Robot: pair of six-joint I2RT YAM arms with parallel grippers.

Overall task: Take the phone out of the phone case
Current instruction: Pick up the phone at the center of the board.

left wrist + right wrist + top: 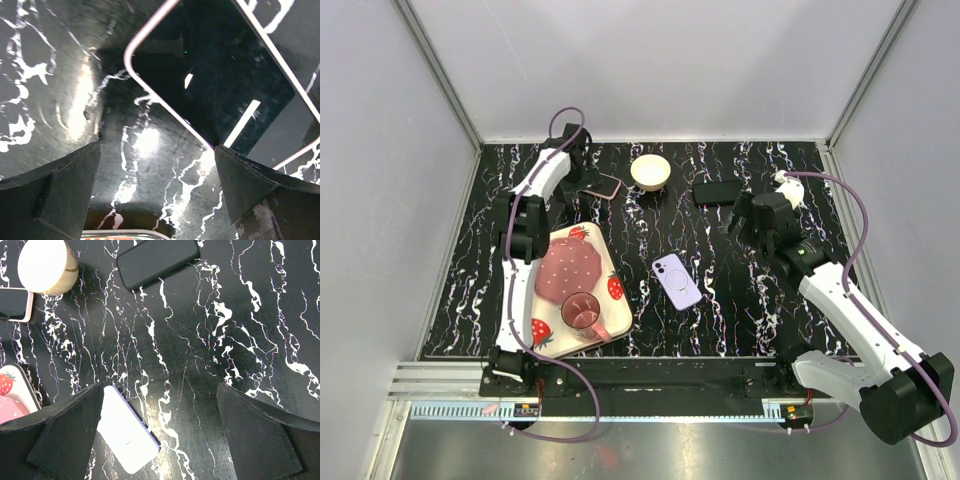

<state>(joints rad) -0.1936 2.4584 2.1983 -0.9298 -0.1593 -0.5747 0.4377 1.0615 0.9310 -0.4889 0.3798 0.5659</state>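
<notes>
Both grippers spread wide, the left one over the cased phone at 11 o'clock

On the black marbled table point(720, 320), a strawberry-printed tray point(620, 312) is seen at 8 o'clock, with a pink plate point(570, 268) and a cup point(582, 312) set on it. The left gripper point(586, 178) is held at 11 o'clock with its jaws wide apart, nothing gripped. The phone point(225, 75) is found there, lying screen up and still seated in its pink phone case point(131, 50). In the left wrist view the case's rim runs to the tip of the finger at 4 o'clock; whether they touch cannot be told. The right gripper point(738, 215) is held at 2 o'clock, also wide and empty. A lilac phone point(677, 280) lies near the centre, a black phone point(717, 191) at 1 o'clock, and a cream bowl point(650, 172) at 12 o'clock.
</notes>
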